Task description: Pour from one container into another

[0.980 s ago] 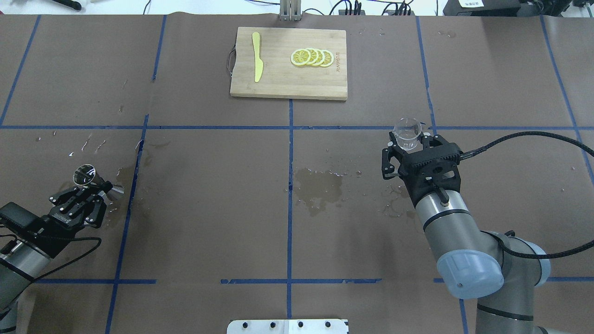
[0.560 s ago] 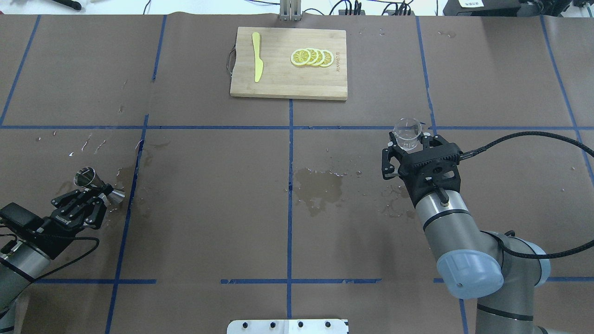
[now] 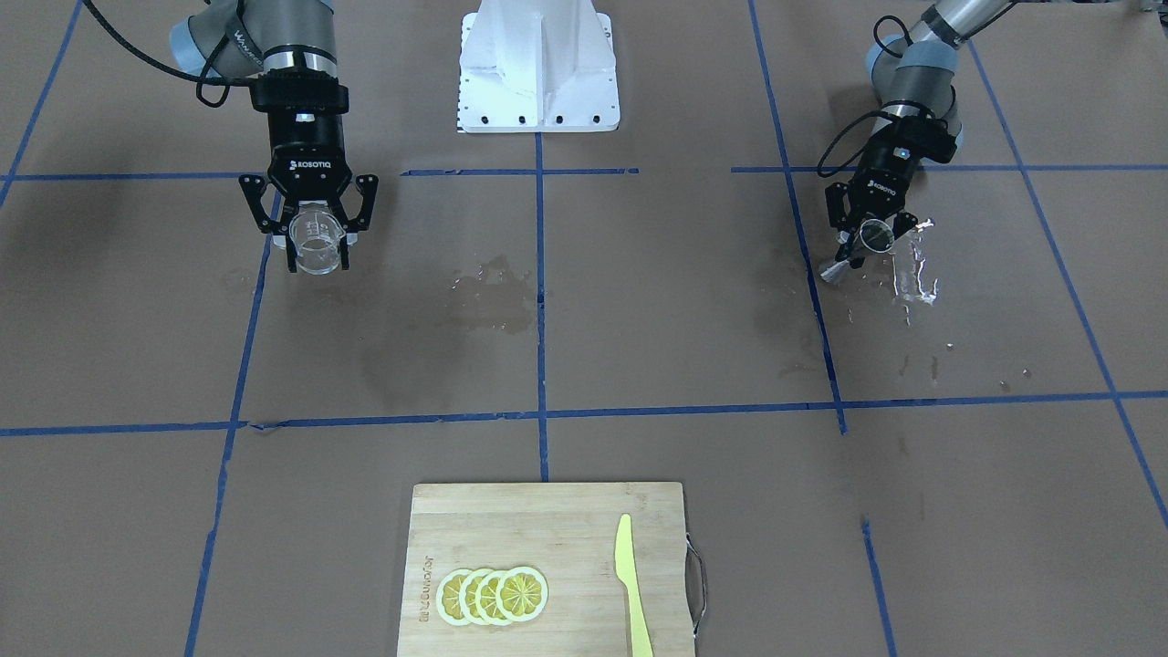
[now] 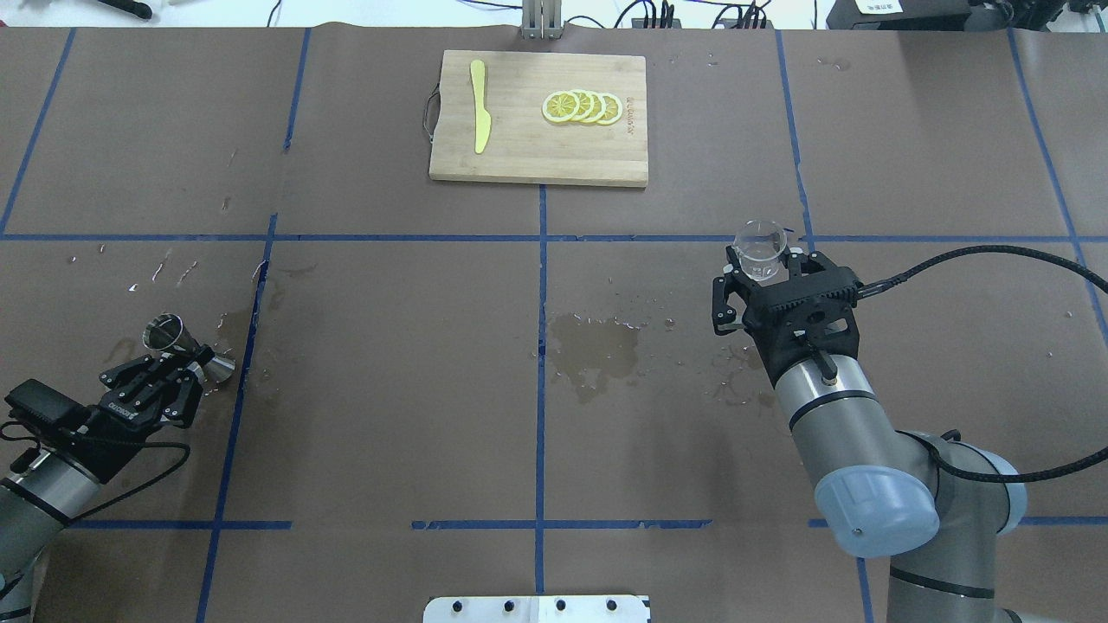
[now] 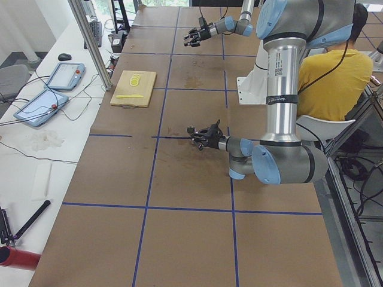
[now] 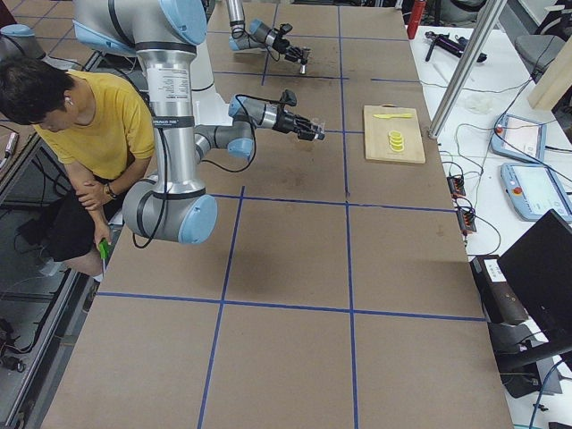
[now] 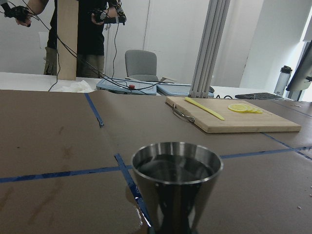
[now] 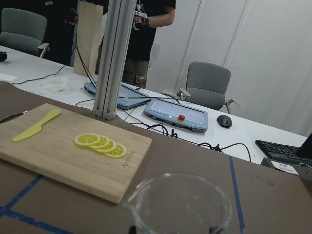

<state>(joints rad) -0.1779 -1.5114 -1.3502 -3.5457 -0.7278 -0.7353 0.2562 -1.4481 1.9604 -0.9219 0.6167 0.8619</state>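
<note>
The right end effector [image 4: 760,268] is clamped on the clear measuring cup [image 4: 760,245], right of centre. The left end effector [image 4: 184,363] grips the steel jigger [image 4: 163,332] at its waist, well left. Both look light, rigid and slippery when wet, so a firm mid-body hold suits them.

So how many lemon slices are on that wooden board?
4. The slices lie in one overlapping row on the board, to one side of the yellow knife. Each one partly covers the next, so another could be hidden underneath.
</note>
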